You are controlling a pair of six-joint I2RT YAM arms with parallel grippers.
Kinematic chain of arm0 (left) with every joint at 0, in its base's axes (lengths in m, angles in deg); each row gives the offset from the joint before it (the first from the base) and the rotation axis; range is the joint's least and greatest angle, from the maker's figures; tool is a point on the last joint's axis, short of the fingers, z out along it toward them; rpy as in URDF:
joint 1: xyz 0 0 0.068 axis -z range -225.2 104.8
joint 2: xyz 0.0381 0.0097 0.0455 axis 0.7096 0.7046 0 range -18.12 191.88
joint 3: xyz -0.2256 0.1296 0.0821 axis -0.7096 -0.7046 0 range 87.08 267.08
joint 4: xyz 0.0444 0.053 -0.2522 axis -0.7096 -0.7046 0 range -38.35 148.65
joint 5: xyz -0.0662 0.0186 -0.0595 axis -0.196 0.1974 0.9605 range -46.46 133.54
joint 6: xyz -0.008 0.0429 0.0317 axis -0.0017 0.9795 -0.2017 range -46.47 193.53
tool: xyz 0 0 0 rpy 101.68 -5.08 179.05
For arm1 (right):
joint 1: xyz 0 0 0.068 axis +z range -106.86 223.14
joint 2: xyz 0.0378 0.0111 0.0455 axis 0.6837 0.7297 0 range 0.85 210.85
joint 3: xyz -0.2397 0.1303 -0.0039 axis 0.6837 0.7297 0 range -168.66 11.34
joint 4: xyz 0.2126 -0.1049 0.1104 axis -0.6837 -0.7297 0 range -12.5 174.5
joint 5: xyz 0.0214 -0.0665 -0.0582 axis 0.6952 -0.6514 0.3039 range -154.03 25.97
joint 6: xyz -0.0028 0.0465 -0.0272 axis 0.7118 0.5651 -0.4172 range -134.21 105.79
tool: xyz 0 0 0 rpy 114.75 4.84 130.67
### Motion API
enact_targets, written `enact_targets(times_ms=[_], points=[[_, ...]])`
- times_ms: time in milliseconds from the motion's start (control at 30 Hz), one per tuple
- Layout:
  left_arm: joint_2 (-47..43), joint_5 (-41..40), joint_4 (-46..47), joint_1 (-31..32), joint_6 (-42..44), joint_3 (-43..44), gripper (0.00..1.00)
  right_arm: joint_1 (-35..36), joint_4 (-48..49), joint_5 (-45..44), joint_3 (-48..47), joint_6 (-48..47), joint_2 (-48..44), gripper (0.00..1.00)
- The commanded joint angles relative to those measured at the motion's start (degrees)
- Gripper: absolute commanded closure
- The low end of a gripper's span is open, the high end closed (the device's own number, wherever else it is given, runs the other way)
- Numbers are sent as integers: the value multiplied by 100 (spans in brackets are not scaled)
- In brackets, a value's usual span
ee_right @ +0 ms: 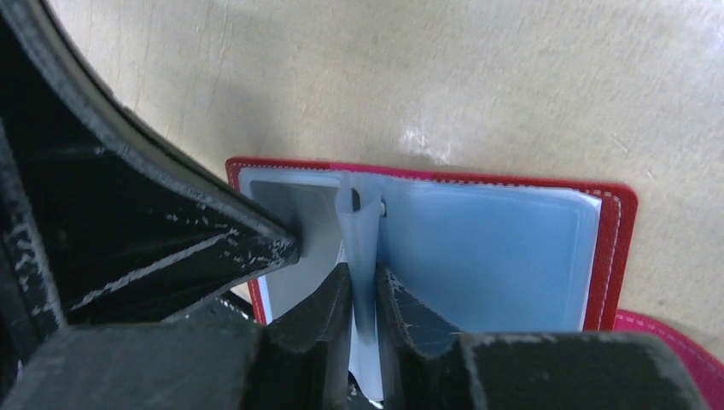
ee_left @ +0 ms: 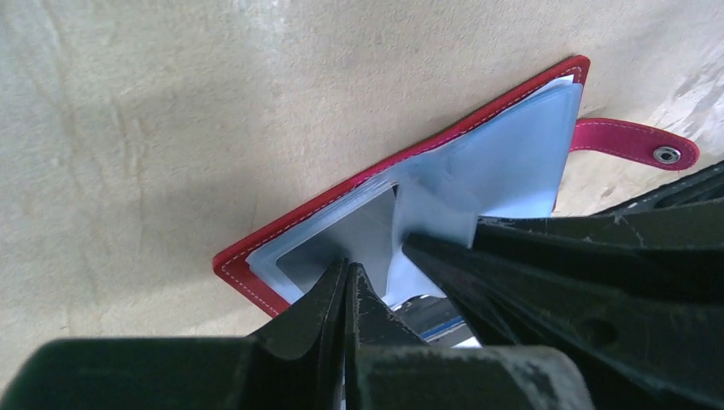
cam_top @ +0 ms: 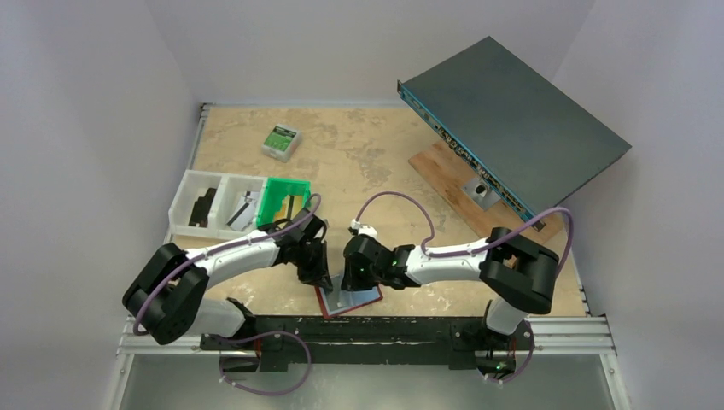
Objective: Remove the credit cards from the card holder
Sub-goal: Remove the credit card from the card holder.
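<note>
A tan surface (cam_top: 359, 162) seen from above, walled in white. At 2 o'clock a large dark flat box (cam_top: 521, 120) leans tilted on a wooden board (cam_top: 444, 166). Two white-and-black arms reach in from the near edge, the left arm (cam_top: 230, 256) and the right arm (cam_top: 452, 263), meeting at 6 o'clock. At 9 o'clock sits a white divided tray (cam_top: 192, 205) with a green bin (cam_top: 277, 198) touching its 3 o'clock end. At 11 o'clock lies a small green-and-white box (cam_top: 281, 141).

The red card holder (cam_top: 365, 299) lies open on the surface at 6 o'clock, under both pincers. The right pincer (ee_right: 363, 286) is drawn narrow, pinching an upright pale blue pocket leaf (ee_right: 359, 222) at the holder's fold. The left pincer (ee_left: 346, 278) has its fingers almost together, tips pressed on a grey card (ee_left: 359, 235) lying in one half of the holder; whether anything is nipped between them cannot be told. A pink snap tab (ee_left: 632, 141) sticks out from the holder's right edge.
</note>
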Motion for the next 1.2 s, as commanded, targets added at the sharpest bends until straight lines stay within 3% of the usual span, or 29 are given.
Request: enact_targets(times_ms=[0, 200, 733, 1167], points=[[234, -178, 345, 66, -118, -9, 100, -25, 94, 87, 214, 10, -353, 82], [493, -298, 356, 85, -26, 14, 100, -27, -23, -49, 211, -12, -758, 69], [204, -199, -47, 390, 102, 640, 100, -25, -957, -748, -13, 12, -1334, 68], [1447, 148, 428, 826, -16, 1467, 100, -26, -1647, -1374, 263, 349, -2193, 64]])
